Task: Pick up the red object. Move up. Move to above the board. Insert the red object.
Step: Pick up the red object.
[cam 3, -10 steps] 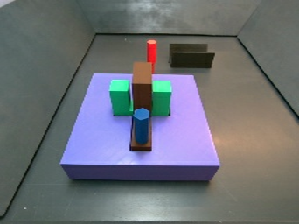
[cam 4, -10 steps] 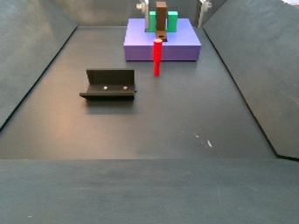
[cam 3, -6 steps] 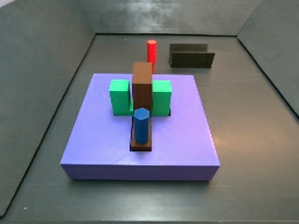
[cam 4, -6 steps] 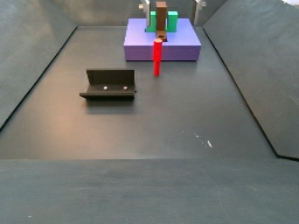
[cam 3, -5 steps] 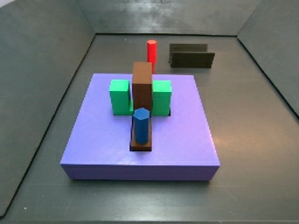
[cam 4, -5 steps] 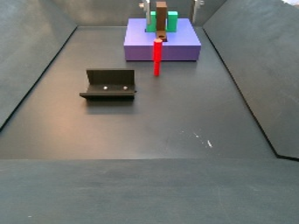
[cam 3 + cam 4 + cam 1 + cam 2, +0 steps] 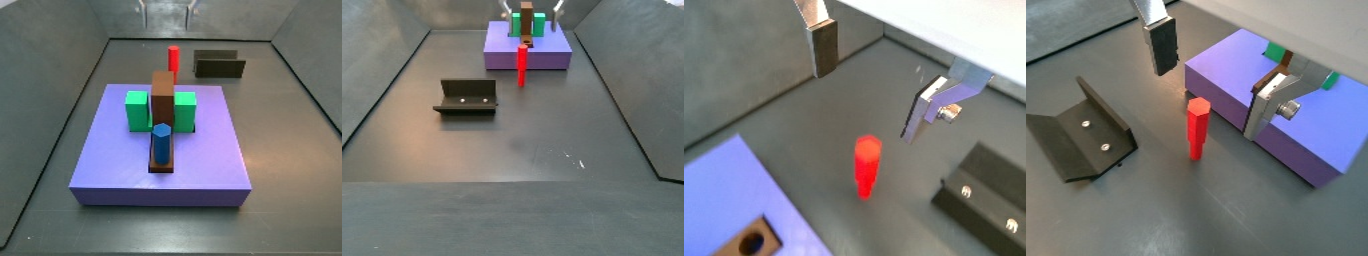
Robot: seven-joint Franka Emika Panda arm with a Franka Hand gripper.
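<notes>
- The fixture [image 7: 1086, 135] stands on the dark floor off to one side of the gripper [image 7: 1213, 75], apart from the peg and taking no part in the step in hand.
- The gripper hangs above the floor with its two silver fingers [image 7: 822, 45] spread wide and nothing between them; the jaws are plainly open (the pads touch nothing in either wrist view).
- The red object [image 7: 1197, 130] stands upright on the floor below the gap between the fingers, free of any grip. In my judgement the spread jaws are lined up so that a straight descent would bracket the peg on both sides.
- In a side view the red object [image 7: 174, 58] sits just beyond the far edge of the purple slab [image 7: 134, 175], between the slab and the fixture [image 7: 219, 65].
- The board [image 7: 163, 105] lies along the slab's middle, flanked by green blocks [image 7: 136, 110], with the blue peg [image 7: 160, 145] standing at its near end (insertion is not yet begun).
- Against the earlier side views, the peg, slab and fixture sit where they were; only the gripper's finger tips [image 7: 164, 12] now show at the top edge, where one of the two views showed none a second ago.
</notes>
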